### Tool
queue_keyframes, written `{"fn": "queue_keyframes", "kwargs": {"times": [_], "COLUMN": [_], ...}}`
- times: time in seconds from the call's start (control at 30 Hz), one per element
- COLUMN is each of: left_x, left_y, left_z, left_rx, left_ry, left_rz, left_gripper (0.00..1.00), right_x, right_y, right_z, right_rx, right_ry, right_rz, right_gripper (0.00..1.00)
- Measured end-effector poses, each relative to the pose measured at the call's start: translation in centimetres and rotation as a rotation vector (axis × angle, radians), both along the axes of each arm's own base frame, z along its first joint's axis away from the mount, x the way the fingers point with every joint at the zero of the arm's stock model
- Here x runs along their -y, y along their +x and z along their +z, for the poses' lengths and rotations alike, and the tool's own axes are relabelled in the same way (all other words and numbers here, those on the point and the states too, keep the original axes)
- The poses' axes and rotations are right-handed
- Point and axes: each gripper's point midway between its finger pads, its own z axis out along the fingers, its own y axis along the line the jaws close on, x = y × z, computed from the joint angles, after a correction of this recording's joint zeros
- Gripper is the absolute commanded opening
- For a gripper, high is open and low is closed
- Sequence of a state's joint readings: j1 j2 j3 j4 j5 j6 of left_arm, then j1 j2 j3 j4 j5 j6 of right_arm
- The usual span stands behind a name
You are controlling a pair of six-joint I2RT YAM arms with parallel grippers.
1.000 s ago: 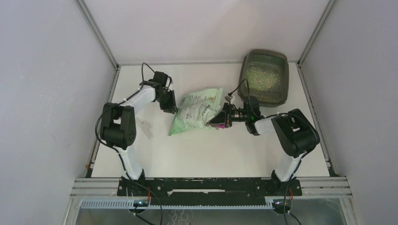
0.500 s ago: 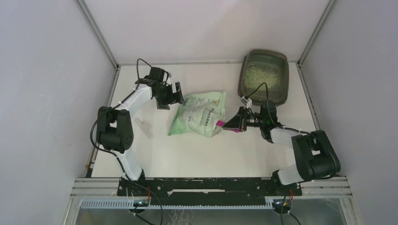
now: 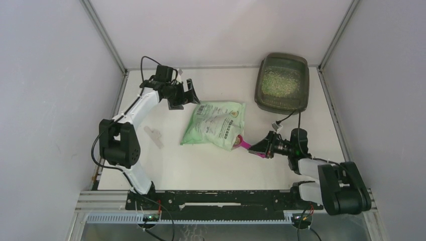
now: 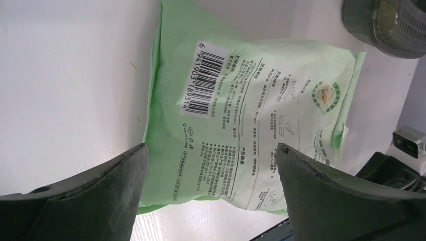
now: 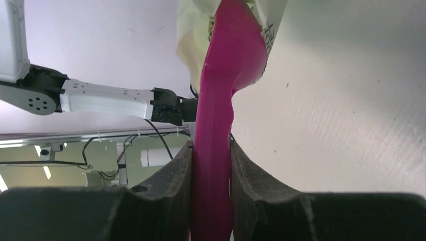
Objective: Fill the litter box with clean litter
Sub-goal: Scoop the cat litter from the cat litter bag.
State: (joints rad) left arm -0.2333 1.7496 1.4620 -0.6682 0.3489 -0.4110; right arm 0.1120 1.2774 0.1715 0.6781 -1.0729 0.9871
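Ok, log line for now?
left gripper open, off bag | right gripper shut on scoop, tip in bag | litter box holds litter

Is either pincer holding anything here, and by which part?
The right pincer grips the scoop by its handle, with the bowl end at the mouth of the bag. The left pincer is open and holds nothing.

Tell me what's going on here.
The right gripper is clamped on the handle of a magenta scoop, whose bowl sits at the open end of the green bag lying flat on the table. The left gripper stands wide open by the bag's far end, holding nothing. The litter box sits in the far right corner with some clean litter already in it.
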Motion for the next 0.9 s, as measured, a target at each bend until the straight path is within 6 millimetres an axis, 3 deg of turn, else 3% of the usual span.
{"fn": "queue_keyframes", "kwargs": {"times": [0.33, 0.63, 0.9], "left_x": [0.1, 0.4, 0.4], "left_y": [0.0, -0.2, -0.2], "left_z": [0.2, 0.3, 0.6], "left_rx": [0.001, -0.005, 0.001], "left_ry": [-0.005, -0.022, -0.024], "left_rz": [-0.003, -0.007, -0.008], "left_gripper": [1.0, 1.0, 1.0], "right_x": [1.9, 2.5, 2.2], "right_y": [-1.2, -2.4, -1.6], "right_z": [3.6, 0.2, -0.9], "right_rx": [0.188, 0.029, -0.063], "right_ry": [0.002, 0.008, 0.039], "right_rz": [-0.08, -0.11, -0.105], "right_gripper": [0.0, 0.0, 0.0]}}
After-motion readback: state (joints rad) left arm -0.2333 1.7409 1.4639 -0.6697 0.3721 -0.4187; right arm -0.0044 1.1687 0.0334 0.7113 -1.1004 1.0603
